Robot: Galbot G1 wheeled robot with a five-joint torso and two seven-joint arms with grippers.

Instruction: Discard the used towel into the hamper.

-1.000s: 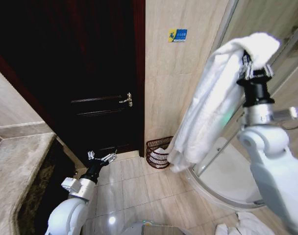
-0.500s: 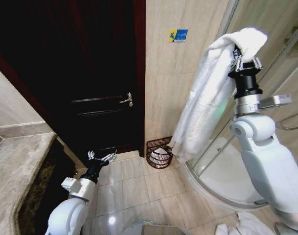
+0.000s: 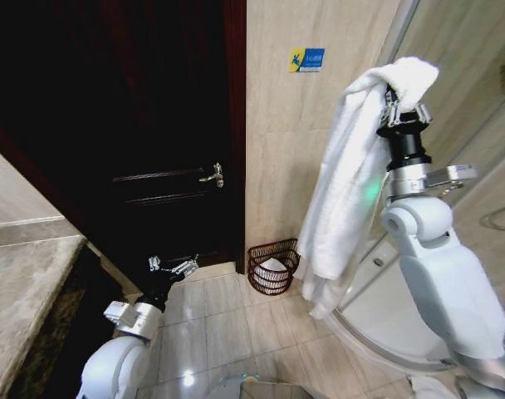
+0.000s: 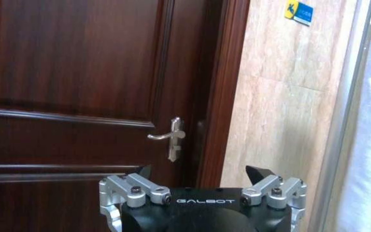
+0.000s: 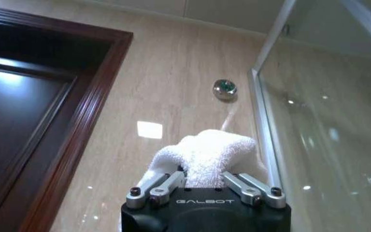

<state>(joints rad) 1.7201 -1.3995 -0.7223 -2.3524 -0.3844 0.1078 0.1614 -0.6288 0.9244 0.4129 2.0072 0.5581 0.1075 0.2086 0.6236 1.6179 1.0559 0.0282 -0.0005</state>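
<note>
A bathroom is seen, with a floor of glossy beige tiles [image 3: 236, 328] and walls of the same beige stone. The right claw [image 3: 399, 98] is raised high and is closed on a fold of the white towel [image 3: 345, 187]; the rest of the cloth is draped over that claw and hangs down on its left side. In the right wrist view the bunched towel [image 5: 206, 157] is pinched between the two fingers [image 5: 166, 184]. The wire hamper [image 3: 272, 266] stands on the floor far below this claw and to its left, against the wall just beside the dark wooden door [image 3: 144, 133]. Something white is seen inside it. The lower edge of the towel hangs just to the right of the hamper. To the right of the raised claw the glass shower wall [image 5: 327, 121] is found. The left claw [image 3: 173, 266] is held low, near the bottom of the door, with its fingers spread and nothing between them. Open tiled floor is left between this claw and the hamper. A stone counter [image 3: 24, 307] is placed to its left.
</note>
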